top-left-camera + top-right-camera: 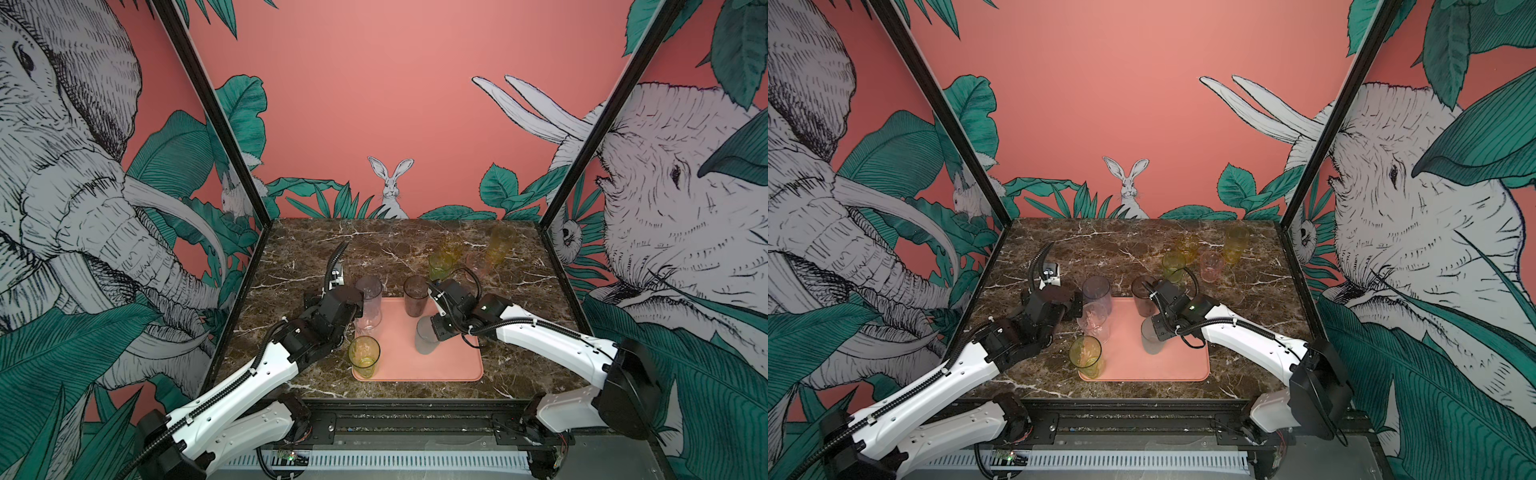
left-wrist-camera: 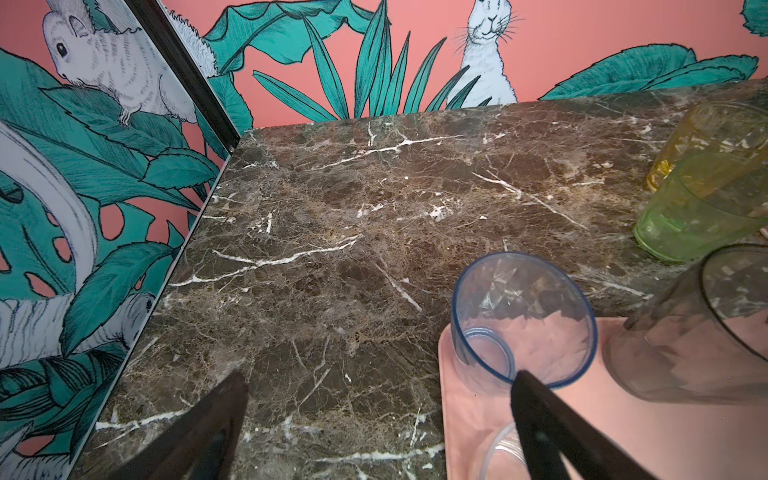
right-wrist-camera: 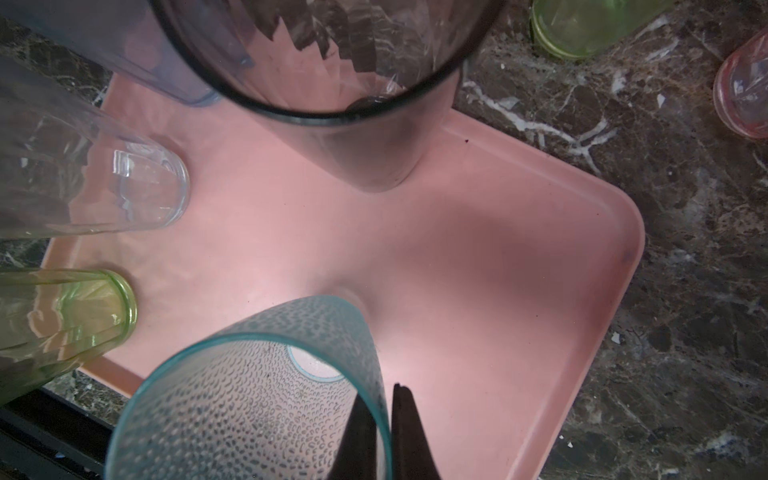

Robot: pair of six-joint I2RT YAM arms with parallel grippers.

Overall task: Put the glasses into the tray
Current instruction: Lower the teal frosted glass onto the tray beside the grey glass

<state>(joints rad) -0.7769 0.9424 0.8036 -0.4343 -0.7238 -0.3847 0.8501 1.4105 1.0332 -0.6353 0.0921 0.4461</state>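
Frosted blue-grey plastic tumbler (image 3: pixel 249 407) pinched by its rim in my right gripper (image 3: pixel 380 399), over the flat salmon-pink plastic tray (image 3: pixel 478 249); left gripper (image 2: pixel 380 376) spread wide above the tray's left edge.

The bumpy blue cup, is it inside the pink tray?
Inside: the bumpy blue cup is over the tray, within its rim; right fingers pinch it. Whether its bottom rests there, cannot tell.

A dark brown marble tabletop (image 1: pixel 316 257), veined in white, sits between salmon-pink walls painted with green leaves. A white rabbit (image 1: pixel 390 187) looks out from the back wall, and an elephant (image 1: pixel 62 187) fills each side panel beyond the black corner posts (image 1: pixel 216 120). A black rail (image 1: pixel 399 424) and a white slotted strip (image 1: pixel 415 460) run along the near edge.
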